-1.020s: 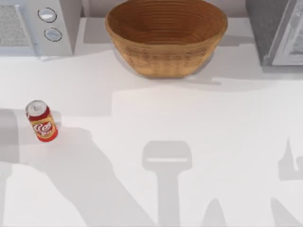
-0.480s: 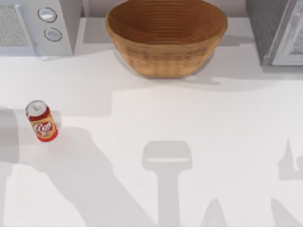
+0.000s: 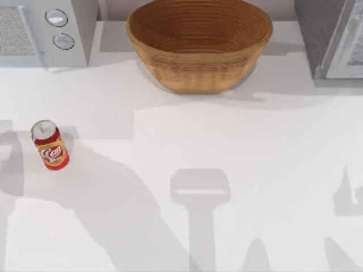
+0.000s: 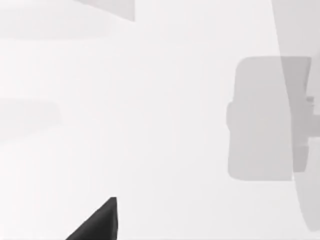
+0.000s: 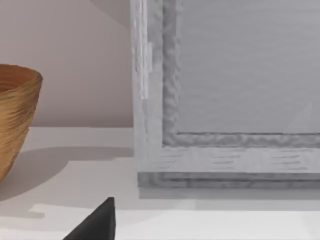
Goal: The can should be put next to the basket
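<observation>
Top view looks down on the table (image 3: 227,147) at a slant; right wrist view sits low, sharing the basket (image 3: 198,42).

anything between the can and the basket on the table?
Nothing. In the top view the stretch from can to basket is bare white table, crossed by shadows.

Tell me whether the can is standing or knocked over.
Standing. In the top view the can rests on its base on the table, silver top up, label upright, far from the basket.

White table (image 3: 238,147), soft grey shadows, grey appliances (image 3: 45,31) at back corners
</observation>
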Controlling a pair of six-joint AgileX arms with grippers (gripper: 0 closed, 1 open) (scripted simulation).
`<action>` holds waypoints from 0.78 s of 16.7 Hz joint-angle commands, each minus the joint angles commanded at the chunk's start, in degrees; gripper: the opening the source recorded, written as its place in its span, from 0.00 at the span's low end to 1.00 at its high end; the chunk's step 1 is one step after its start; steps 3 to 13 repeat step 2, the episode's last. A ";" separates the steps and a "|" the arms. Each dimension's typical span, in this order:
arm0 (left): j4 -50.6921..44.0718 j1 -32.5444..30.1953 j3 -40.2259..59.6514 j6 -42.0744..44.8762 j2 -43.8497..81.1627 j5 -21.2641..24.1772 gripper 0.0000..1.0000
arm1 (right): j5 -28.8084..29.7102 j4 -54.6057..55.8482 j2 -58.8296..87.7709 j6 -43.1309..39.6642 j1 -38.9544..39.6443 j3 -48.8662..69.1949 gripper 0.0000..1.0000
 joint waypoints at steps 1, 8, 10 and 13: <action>-0.64 -0.02 0.54 -0.02 -0.23 0.00 1.00 | 0.00 0.00 0.00 0.00 0.00 0.00 1.00; -0.73 -0.02 0.62 -0.02 -0.27 0.00 1.00 | 0.00 0.00 0.00 0.00 0.00 0.00 1.00; -0.73 -0.02 0.62 -0.02 -0.27 0.00 1.00 | 0.00 0.00 0.00 0.00 0.00 0.00 1.00; -0.73 -0.02 0.62 -0.02 -0.27 0.00 1.00 | 0.00 0.00 0.00 0.00 0.00 0.00 1.00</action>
